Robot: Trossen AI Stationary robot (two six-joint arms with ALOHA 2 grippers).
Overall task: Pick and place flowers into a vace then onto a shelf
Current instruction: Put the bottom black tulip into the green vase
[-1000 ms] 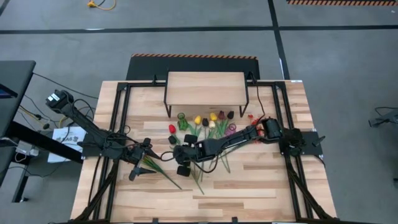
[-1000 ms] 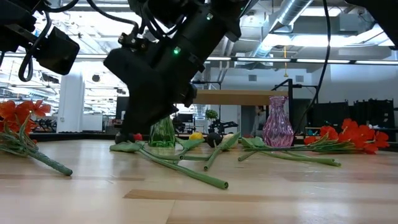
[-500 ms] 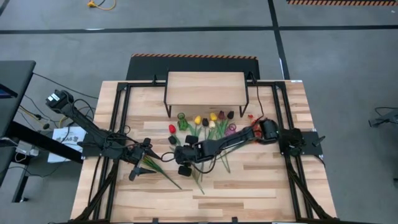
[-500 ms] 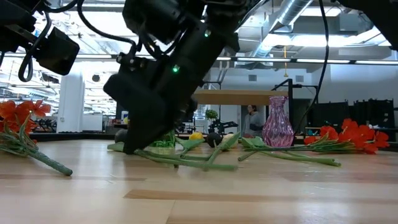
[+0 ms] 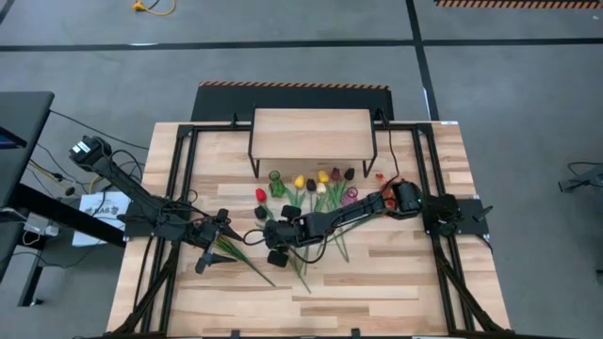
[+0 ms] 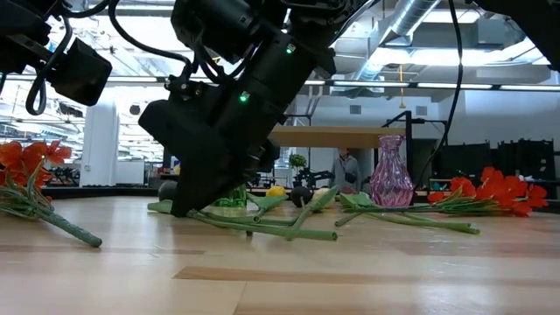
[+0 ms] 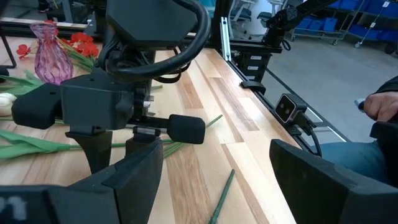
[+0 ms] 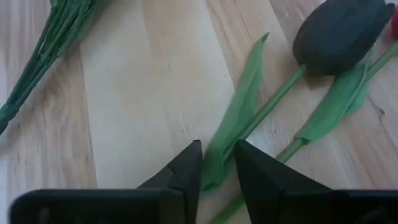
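Observation:
Several flowers [image 5: 316, 193] lie flat on the wood tabletop in front of the shelf [image 5: 311, 135]. A green vase [image 5: 276, 183] and a pink vase [image 6: 390, 171] stand among them. My right gripper [image 5: 273, 243] slants down at the table's middle, closing on a leaf of the black tulip [image 8: 345, 28], which lies on the wood. My left gripper [image 5: 203, 256] waits open at the near left, beside a spray of orange blossoms [image 6: 26, 162] that lies on the table. My right gripper is closing on the black tulip's long green leaf [image 8: 214, 165], its two fingertips still apart, well down the stem from the bloom. The fingers slant down from the table's right side. The tulip lies on the tabletop, bloom and stem resting on the wood.
More green stems [image 6: 262, 229] cross the boards under and beside my right arm. A loose stem [image 7: 221, 199] lies in front of my left gripper. Black frame rails [image 5: 179, 179] run along both table sides. A person's sleeve [image 7: 379, 112] shows beyond the table's edge.
My right gripper has sunk toward the tabletop onto the flowers. A long green stem below it has swung round on the wood and now lies flatter across the low view.

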